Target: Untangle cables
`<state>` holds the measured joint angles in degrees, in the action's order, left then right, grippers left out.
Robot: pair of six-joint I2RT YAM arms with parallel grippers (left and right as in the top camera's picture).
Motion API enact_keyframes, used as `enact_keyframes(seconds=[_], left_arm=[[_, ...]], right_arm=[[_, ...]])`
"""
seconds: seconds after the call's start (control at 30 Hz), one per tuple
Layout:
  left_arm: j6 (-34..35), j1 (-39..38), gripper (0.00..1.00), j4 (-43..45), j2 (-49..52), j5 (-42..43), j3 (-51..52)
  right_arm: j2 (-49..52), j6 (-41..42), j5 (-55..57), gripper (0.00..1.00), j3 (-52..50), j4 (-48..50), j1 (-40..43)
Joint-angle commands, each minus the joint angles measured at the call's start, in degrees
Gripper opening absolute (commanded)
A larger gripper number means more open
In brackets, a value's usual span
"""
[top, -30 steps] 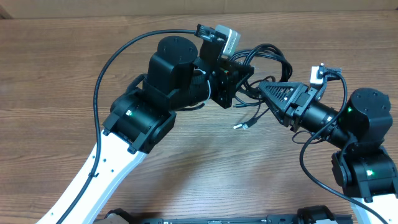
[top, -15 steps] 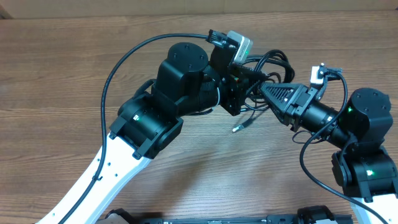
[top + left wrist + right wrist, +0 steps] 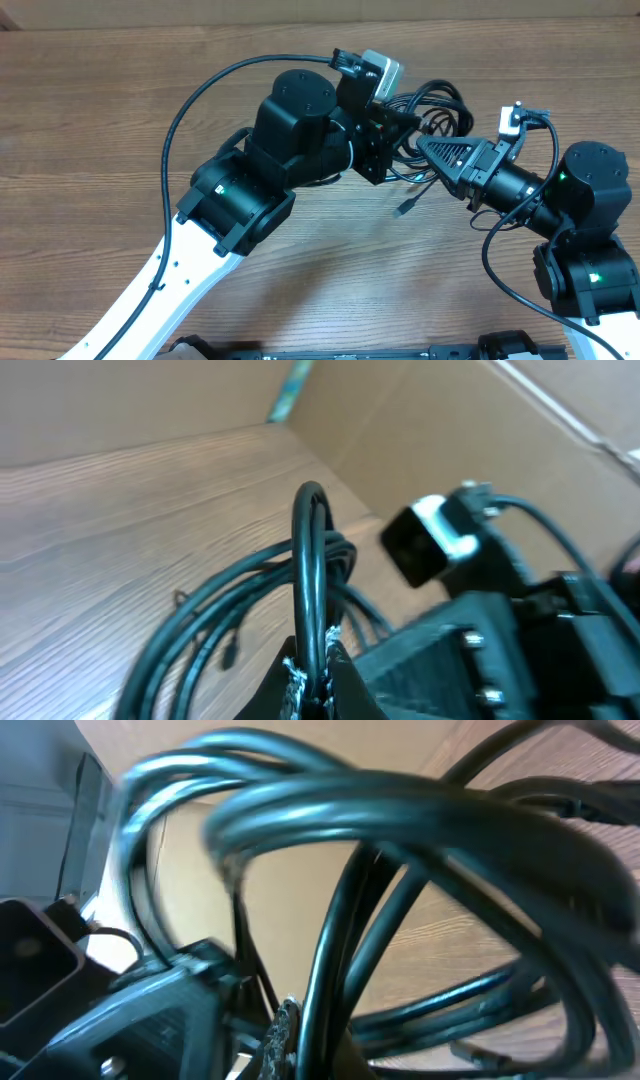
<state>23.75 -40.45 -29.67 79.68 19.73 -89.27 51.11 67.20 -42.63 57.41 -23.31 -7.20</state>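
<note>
The cables [image 3: 440,103] bunch right of centre, toward the far edge of the table [image 3: 90,120]. Left gripper [image 3: 312,680] and right gripper [image 3: 422,147] each pinch a strand; open wood lies near and left.

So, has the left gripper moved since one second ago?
Yes. The left gripper has shifted right over the table, closer to the right gripper.

Seeing cables [image 3: 437,100] bunched over table [image 3: 100,120] centre, toward the far edge, with left gripper [image 3: 398,128] just left of the bunch, right gripper [image 3: 422,147] just right, tips close together in front of the loops, and one plug end [image 3: 405,209] nearer, in front of both.
</note>
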Motion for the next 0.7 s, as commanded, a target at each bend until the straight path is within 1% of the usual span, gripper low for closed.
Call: enact_keyframes(seconds=[0.0,0.07,0.2,0.33,0.57,0.67], left_arm=[[2.3,-0.4,0.04,-1.7,-0.2,-7.1,-1.3],[4.4,-0.4,0.04,-3.4,-0.2,-9.9,-1.3],[7.4,-0.3,0.04,-4.8,-0.2,-12.9,-1.3],[8.4,-0.2,0.04,-4.8,-0.2,-15.4,-1.3],[8.6,1.0,0.04,-5.4,-0.2,-15.7,-1.3],[8.9,2.3,0.04,-6.4,-0.2,-15.7,-1.3]], right_arm=[[-0.3,-1.8,-0.7,0.04,0.0,1.0,0.2],[-0.3,-4.2,-2.3,0.04,0.0,2.3,0.2],[-0.3,-7.9,-6.7,0.04,0.0,6.8,0.2],[-0.3,-11.4,-12.2,0.04,0.0,11.8,0.2],[-0.3,-16.6,-21.7,0.04,0.0,19.5,0.2],[-0.3,-16.6,-24.5,0.04,0.0,21.4,0.2]])
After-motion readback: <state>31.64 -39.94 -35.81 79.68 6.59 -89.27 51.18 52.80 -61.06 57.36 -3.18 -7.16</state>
